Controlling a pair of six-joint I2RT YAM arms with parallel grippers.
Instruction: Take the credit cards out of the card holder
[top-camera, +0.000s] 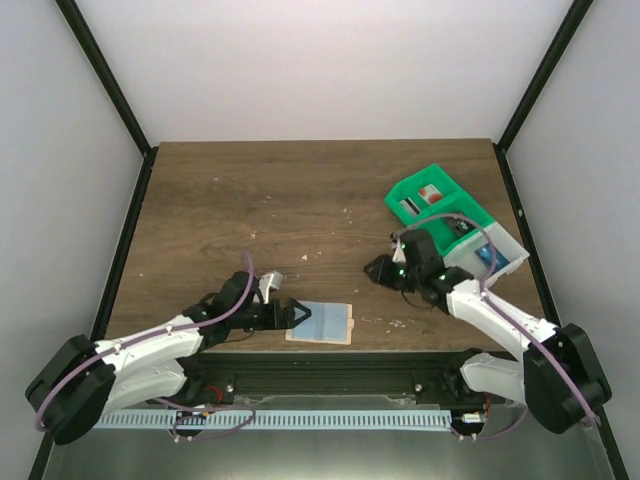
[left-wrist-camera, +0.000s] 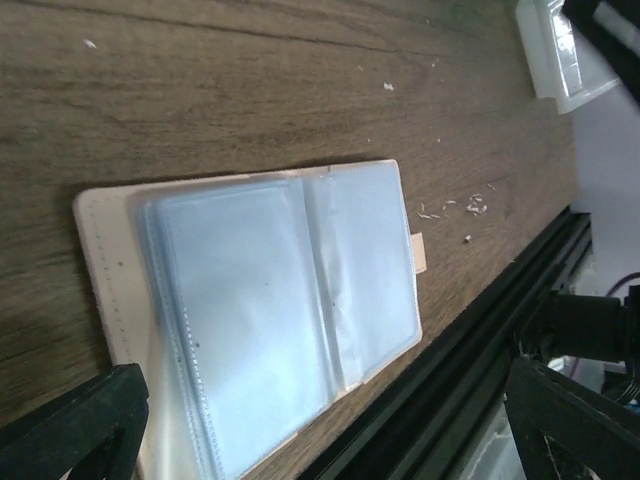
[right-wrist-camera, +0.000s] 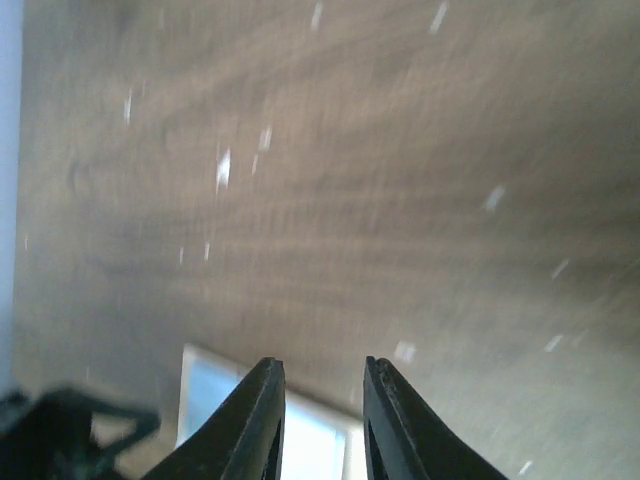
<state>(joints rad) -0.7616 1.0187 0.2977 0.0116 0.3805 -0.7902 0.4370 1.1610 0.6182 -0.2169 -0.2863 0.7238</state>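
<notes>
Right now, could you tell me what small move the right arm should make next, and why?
Probably bring the right gripper left toward the open tan card holder with pale blue-grey pockets: the left gripper sits open at its left edge, while the right one hovers away over the brown wooden table.

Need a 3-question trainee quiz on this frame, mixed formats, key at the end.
1. True or false: the card holder lies open on the table.
2. Fill in: the right gripper hangs over bare wood beside the ___-coloured tray.
3. Which gripper is at the card holder's edge?
A) left gripper
B) right gripper
C) neither

Key: 1 true; 2 green; 3 A.
</notes>
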